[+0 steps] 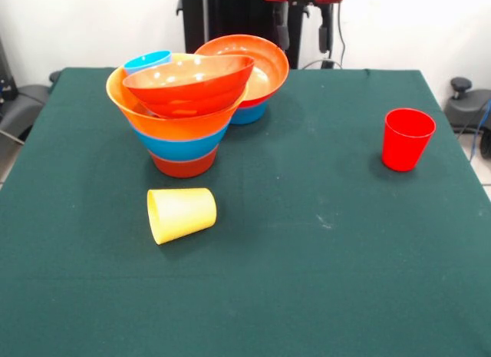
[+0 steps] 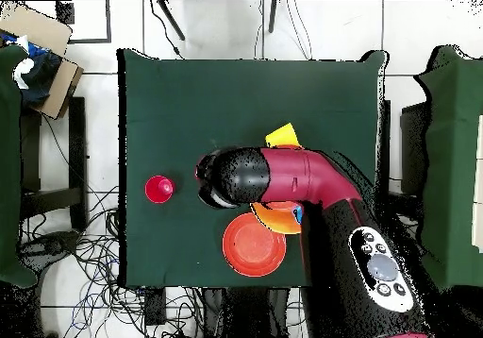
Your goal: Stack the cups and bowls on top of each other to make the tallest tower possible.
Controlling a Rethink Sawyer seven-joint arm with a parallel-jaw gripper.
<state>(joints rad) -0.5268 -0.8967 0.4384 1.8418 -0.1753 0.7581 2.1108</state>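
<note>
The arm [image 2: 311, 178] reaches high across the green table [image 1: 307, 280], over the tower [image 1: 184, 104]. Its gripper is open. The yellow cup [image 1: 181, 214] lies tipped.

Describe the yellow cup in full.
The yellow cup is a small tapered tumbler of matte-looking plastic. It lies on its side on the green table, open mouth toward the camera's left in the front view, in front of the bowl tower and apart from it. Nothing touches it but the cloth. Overhead, it is mostly in view beside the arm.

The arm [image 2: 311, 188] is covering most of the tower [image 2: 279, 216] overhead; the frame edge is cropping the arm in front.
</note>
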